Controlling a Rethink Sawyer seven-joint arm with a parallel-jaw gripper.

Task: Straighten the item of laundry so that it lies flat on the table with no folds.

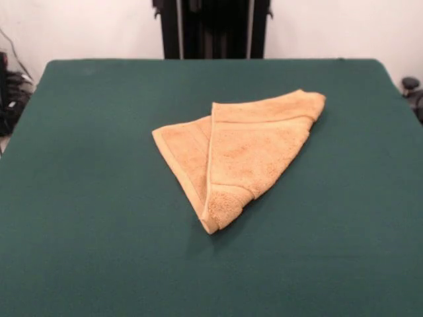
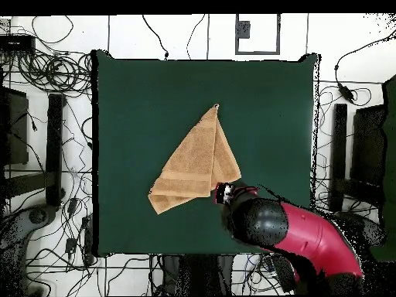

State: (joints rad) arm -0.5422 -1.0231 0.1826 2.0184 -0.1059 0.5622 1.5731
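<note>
Towel (image 1: 246, 153): one, orange-tan, folded over on itself into a rough triangle, so two layers showed in the front view.

Worktop (image 1: 92, 198): one, covered in dark green cloth.

Arm (image 2: 309, 232): one, red and black, seen only in the overhead view, reaching in over the worktop's edge; its jaws could not be made out.

Pedestal (image 1: 213, 28): one, black, at the worktop's far side in the front view.

Cables (image 2: 54, 69): many, too tangled to count, on the floor around the worktop in the overhead view.
</note>
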